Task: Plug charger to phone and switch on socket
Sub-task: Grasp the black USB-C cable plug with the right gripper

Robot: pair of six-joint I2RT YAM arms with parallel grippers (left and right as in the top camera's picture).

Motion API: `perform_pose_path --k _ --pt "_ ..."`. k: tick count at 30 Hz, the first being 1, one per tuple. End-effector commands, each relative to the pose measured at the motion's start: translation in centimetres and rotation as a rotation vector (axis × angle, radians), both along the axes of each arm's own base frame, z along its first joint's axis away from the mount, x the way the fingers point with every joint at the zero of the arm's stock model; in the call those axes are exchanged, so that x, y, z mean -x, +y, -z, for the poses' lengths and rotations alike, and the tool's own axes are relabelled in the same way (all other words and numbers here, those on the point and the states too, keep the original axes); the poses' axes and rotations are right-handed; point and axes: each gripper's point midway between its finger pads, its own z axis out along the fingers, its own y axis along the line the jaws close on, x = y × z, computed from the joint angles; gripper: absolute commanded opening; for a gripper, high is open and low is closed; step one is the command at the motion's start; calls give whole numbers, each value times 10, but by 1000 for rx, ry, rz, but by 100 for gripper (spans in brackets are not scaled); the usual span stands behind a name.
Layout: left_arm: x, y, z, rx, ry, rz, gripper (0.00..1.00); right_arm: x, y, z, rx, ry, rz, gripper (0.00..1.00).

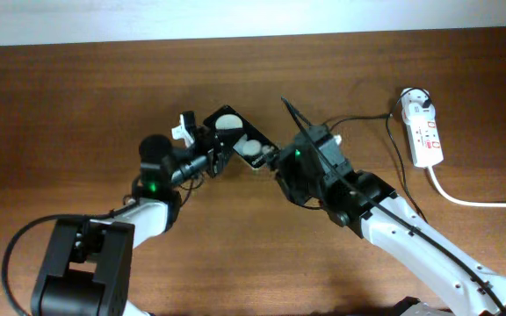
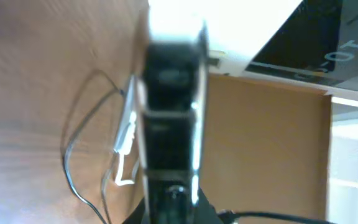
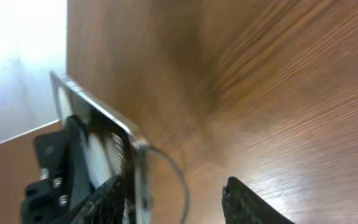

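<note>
Near the middle of the tabletop [image 1: 77, 88], a bit toward the far edge, the phone [image 1: 240, 136] is held up off the wood and tilted by the left hand [image 1: 202, 149], which is closed on one end of it. The right hand [image 1: 275, 165] sits at the phone's other end, fingers [image 3: 250, 202] spread, gripping nothing visible. The charger [image 1: 358, 118] runs as a thin black line from the socket [image 1: 425, 145] by the far right corner to the tabletop beneath the right arm. In the right wrist view it lies on the table behind the phone, so the plug-in step is still to come. Likely next is fetching the cable: the right arm must move clear of the phone, go down to the table and grip the cable's loose end. Both arms reach in from the near corners — wrists rolled, phone edge-on to both wrist cameras.
</note>
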Motion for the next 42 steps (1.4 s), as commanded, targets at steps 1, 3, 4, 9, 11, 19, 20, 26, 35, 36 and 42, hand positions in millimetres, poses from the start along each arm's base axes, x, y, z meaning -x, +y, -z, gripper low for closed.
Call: perform_pose_path --k 1,3,4,9,11,19,20,26,35,36,42 --pt "-37 1 -25 -221 -180 33 0 14 -28 32 161 72 54 58" --pt "-47 0 -32 -427 -176 129 0 27 -53 47 283 132 95 64" --pt "-49 3 -39 -498 -189 156 0 34 -69 52 359 156 121 69" --pt "-18 22 -31 -702 -126 327 0 63 -107 64 541 263 142 99" --pt "-4 43 -3 -855 -63 367 0 59 -111 63 564 240 159 99" --pt "-2 58 9 -944 1 343 0 -40 -197 -12 550 64 302 93" --pt "-2 58 9 -943 0 343 0 -55 -211 -8 577 63 352 93" --pt "-1 59 10 -944 3 344 0 -140 -212 106 578 61 388 84" --pt "-6 60 9 -957 -11 328 0 -140 -164 179 536 43 -182 4" --pt "-6 60 9 -957 -11 328 0 -122 -152 185 528 86 -279 4" --pt "-6 60 9 -957 -10 328 0 4 -89 201 654 361 -840 83"
